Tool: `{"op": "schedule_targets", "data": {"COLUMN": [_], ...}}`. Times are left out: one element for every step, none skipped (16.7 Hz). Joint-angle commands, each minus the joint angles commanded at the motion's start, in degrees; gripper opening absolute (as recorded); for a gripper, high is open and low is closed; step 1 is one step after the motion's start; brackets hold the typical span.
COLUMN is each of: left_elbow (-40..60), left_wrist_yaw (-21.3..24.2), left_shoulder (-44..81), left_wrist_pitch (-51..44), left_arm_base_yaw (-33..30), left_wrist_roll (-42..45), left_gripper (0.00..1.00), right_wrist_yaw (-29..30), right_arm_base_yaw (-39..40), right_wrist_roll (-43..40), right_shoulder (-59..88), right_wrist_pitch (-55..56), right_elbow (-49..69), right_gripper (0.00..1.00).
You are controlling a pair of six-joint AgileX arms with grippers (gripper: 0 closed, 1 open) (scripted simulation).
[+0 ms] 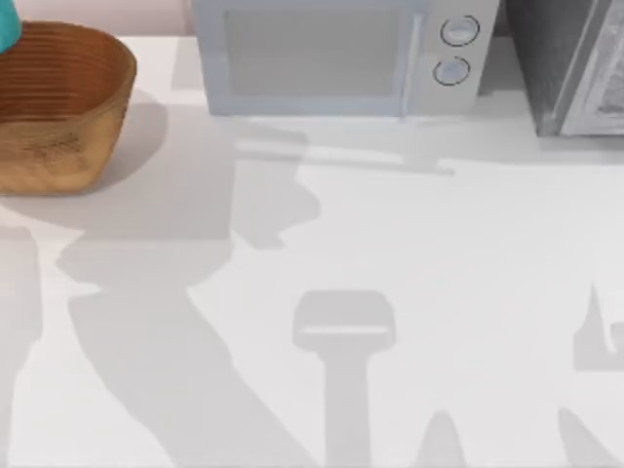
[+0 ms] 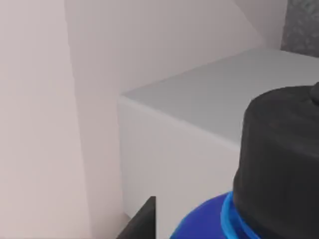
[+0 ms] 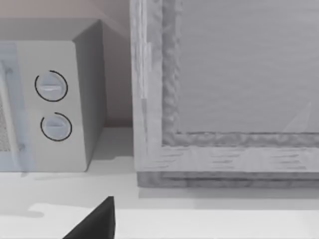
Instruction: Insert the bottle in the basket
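The basket, round orange-brown wicker, stands at the table's far left back. A cyan sliver of the bottle hangs over the basket's back rim at the top view's left corner. The left wrist view looks closely at the bottle's black cap and blue shoulder. One dark finger of my left gripper lies beside the bottle, and the gripper is shut on it. In the right wrist view, one dark finger of my right gripper sits off to the side above the table, and the gripper is open with nothing in it.
A white microwave with two dials stands at the back centre. A grey cabinet fills the back right corner. Arm shadows cross the white tabletop.
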Motion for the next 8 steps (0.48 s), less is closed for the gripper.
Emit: {"op": "schedule_targets", "data": {"left_elbow": [0.0,0.0,0.0,0.0,0.0,0.0,0.0,0.0], "left_wrist_yaw": [0.0,0.0,0.0,0.0,0.0,0.0,0.0,0.0], "left_shoulder": [0.0,0.0,0.0,0.0,0.0,0.0,0.0,0.0], "left_wrist_pitch": [0.0,0.0,0.0,0.0,0.0,0.0,0.0,0.0], "left_arm_base_yaw": [0.0,0.0,0.0,0.0,0.0,0.0,0.0,0.0], "left_wrist_roll": [0.0,0.0,0.0,0.0,0.0,0.0,0.0,0.0], "left_gripper": [0.90,0.98,1.00,1.00,1.00,1.00,1.00,1.00], "right_wrist_yaw": [0.0,0.0,0.0,0.0,0.0,0.0,0.0,0.0], "right_arm_base_yaw": [0.0,0.0,0.0,0.0,0.0,0.0,0.0,0.0], "right_wrist_roll": [0.0,0.0,0.0,0.0,0.0,0.0,0.0,0.0], "right_shoulder": [0.0,0.0,0.0,0.0,0.0,0.0,0.0,0.0], "right_wrist_pitch": [0.0,0.0,0.0,0.0,0.0,0.0,0.0,0.0], "right_elbow": [0.0,0.0,0.0,0.0,0.0,0.0,0.0,0.0], "right_gripper": [1.00,1.00,1.00,1.00,1.00,1.00,1.00,1.00]}}
